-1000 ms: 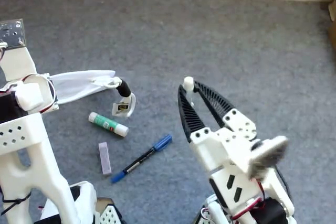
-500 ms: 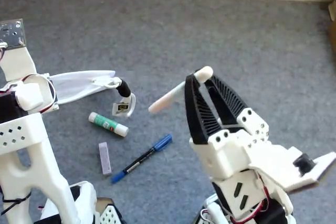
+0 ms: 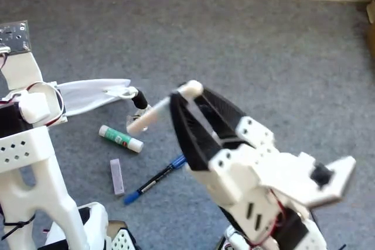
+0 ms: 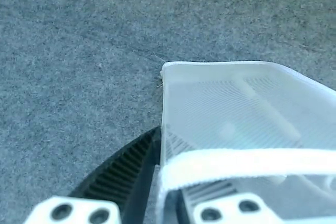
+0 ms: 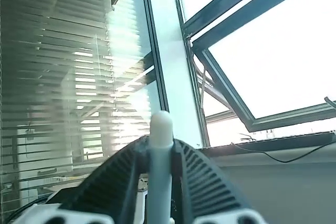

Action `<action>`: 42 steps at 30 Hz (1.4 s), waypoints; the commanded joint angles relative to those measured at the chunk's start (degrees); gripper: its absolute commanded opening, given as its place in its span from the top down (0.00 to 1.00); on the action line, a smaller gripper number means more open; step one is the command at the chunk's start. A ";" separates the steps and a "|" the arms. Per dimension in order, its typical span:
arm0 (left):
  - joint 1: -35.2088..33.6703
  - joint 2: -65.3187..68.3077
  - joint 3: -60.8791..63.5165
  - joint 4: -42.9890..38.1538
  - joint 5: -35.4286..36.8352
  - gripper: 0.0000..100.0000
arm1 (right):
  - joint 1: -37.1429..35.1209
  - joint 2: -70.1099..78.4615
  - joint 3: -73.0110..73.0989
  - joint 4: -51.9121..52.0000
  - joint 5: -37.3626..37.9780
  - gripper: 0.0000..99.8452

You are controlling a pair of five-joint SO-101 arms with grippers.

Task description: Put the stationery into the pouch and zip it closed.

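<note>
Swinging across from where it stood half a second before, the right gripper [image 3: 184, 95] had carried its white pen [image 3: 149, 116] toward the pouch [image 3: 88, 96], so that the pen's free end now lay just beside the black zip pull [image 3: 139, 99] at the pouch's near end; whether the two touched could not be told. Its fingers were nearly closed, pinching the pen close to one end, and the right wrist view showed the same grip, with the pen's rounded tip [image 5: 161, 124] standing up between the black fingers [image 5: 126, 166] against a window [image 5: 262, 51]. The left gripper [image 4: 168, 150] was closed on the short edge of the white mesh pouch [image 4: 236, 108], one black finger [image 4: 126, 177] outside the fabric. The pouch was held up off the grey carpet [image 3: 263, 39]. A green and white glue stick [image 3: 120, 139] lay near the pouch, below the zip pull in the high view. A pale eraser [image 3: 117, 176] and a blue pen [image 3: 157, 177] lay farther from the pouch than the glue stick, all three apart from one another.
</note>
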 commanded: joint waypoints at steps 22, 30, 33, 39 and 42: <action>3.12 -0.13 -1.01 -0.18 2.99 0.99 | -3.91 32.48 -0.84 -34.77 -0.26 1.00; 3.12 -0.13 -0.84 -0.18 2.99 0.99 | -3.38 40.92 -0.84 -40.31 -0.26 1.00; 3.12 -0.13 -0.92 -0.09 2.99 0.99 | -3.38 43.47 -0.75 -42.07 -0.26 1.00; 3.12 -0.13 -1.01 -0.18 2.90 0.99 | -4.97 47.87 -0.40 -42.68 -0.26 1.00; 3.12 -0.13 -1.01 -0.18 2.81 0.99 | -5.49 49.27 -0.31 -42.68 -0.26 1.00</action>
